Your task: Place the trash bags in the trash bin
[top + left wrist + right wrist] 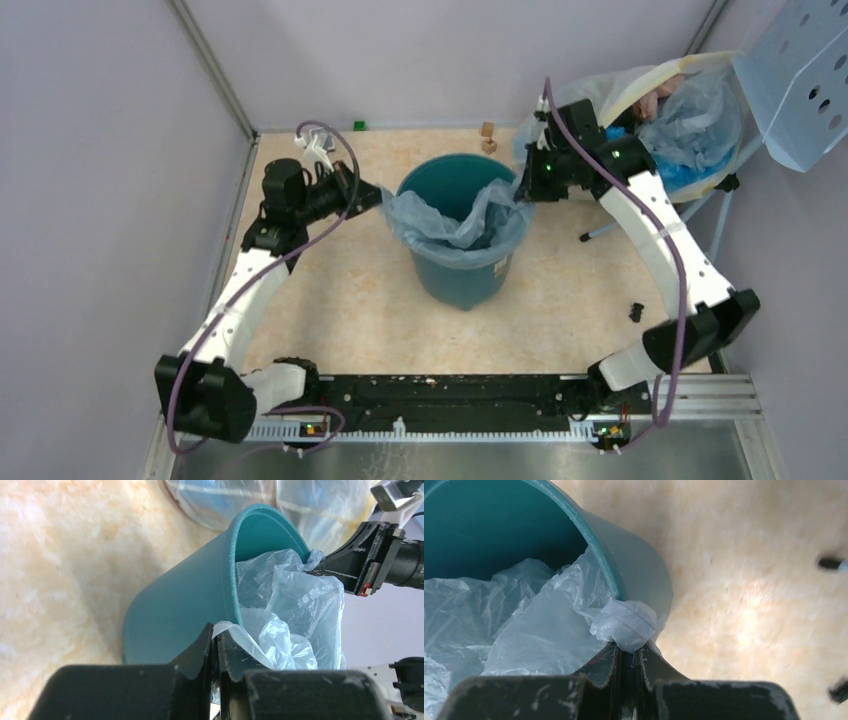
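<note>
Top view
- Trash bin (pixel 465 285): stands upright mid-table (pixel 340 300), between the two arms.
- Trash bag (pixel 450 225): its body sags inside the bin, and its edge is folded over the near rim. The far rim is bare.
- Left gripper (pixel 378 200): sits at the bin's left rim, touching the bag's left edge.
- Right gripper (pixel 525 192): sits at the right rim on the bag's right edge. The yellowish sack (pixel 700 120) lies just behind it.
- Long axis: the bag's mouth is stretched left to right across the bin, from one gripper to the other. Each arm is equally near its own end.

Left wrist view
- Left gripper (pixel 216 632): its jaws are pinched together on a fold of the trash bag (pixel 295 610), just outside the rim of the trash bin (pixel 175 610).
- Direction: the bag runs away from this gripper, over the rim, towards the right gripper (pixel 316 570) at the opposite edge.

Right wrist view
- Right gripper (pixel 626 655): its jaws are clamped on a bunched corner of the trash bag (pixel 539 635).
- Position: the corner sits just outside the wall of the trash bin (pixel 644 570), and the rest of the film spills inward over the rim.

Judgement
- Next move: both held corners lie outside the rim. They probably need to go down the outer wall, or inward over the lip, with both arms moving together.
</note>
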You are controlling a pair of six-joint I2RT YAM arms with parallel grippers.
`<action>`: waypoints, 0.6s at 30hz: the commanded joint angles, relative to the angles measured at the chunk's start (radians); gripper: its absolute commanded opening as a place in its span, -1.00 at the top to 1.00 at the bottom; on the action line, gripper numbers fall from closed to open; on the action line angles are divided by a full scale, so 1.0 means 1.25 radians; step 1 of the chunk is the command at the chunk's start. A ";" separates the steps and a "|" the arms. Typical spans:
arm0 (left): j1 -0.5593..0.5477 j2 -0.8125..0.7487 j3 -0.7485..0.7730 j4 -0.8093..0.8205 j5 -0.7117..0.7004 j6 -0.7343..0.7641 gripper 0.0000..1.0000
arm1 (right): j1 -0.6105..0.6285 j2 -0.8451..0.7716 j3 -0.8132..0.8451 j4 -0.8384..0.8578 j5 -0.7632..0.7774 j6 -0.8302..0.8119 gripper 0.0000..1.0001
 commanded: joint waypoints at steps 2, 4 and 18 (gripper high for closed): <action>0.000 -0.139 -0.098 -0.060 0.021 0.022 0.80 | 0.033 -0.224 -0.190 0.096 -0.066 0.145 1.00; 0.000 -0.175 -0.114 -0.097 0.018 0.038 0.80 | 0.045 -0.275 -0.246 0.120 -0.077 0.170 0.83; 0.001 -0.258 -0.124 -0.204 0.018 0.098 0.79 | 0.050 -0.453 -0.338 0.116 0.004 0.056 -0.03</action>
